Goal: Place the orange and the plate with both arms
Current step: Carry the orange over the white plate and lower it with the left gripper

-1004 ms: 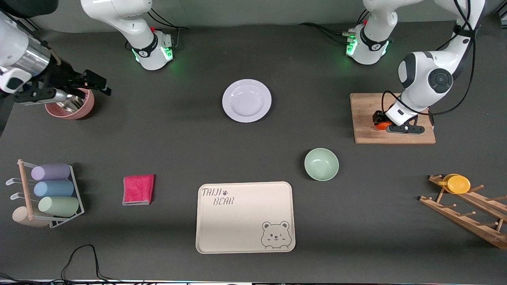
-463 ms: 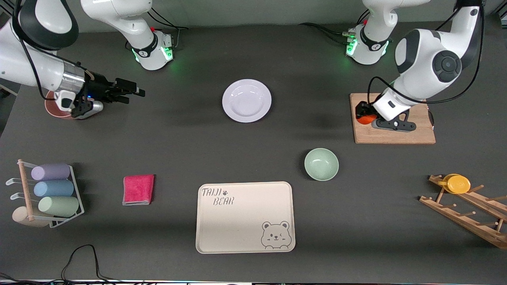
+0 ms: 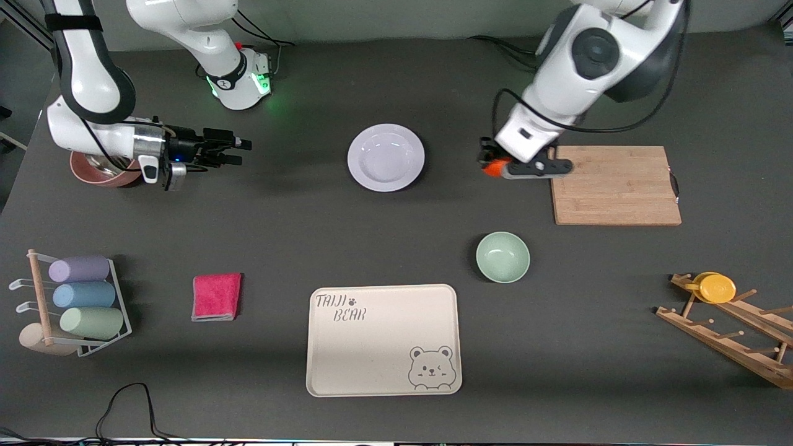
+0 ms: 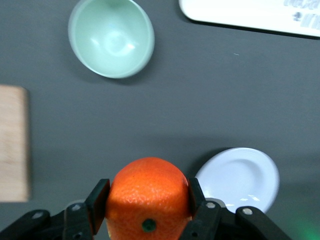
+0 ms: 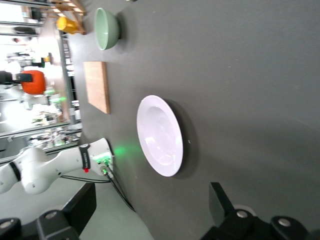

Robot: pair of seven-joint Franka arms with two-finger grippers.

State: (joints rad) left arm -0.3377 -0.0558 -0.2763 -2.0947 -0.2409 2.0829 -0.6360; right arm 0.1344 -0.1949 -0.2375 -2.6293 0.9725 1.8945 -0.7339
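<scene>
My left gripper is shut on the orange and holds it above the table between the plate and the wooden board. In the left wrist view the orange fills the gap between both black fingers, with the plate just past it. The plate is pale lavender-white, empty, and lies flat mid-table near the bases. My right gripper is open and empty, well above the table between the pink bowl and the plate. The right wrist view shows the plate ahead.
A wooden cutting board lies toward the left arm's end. A mint-green bowl and a beige bear tray lie nearer the camera. A pink bowl, pink cloth, cup rack and wooden rack with yellow mug stand around.
My left gripper carried the orange off the cutting board toward the plate. My right gripper moved from over the pink bowl toward the plate.
</scene>
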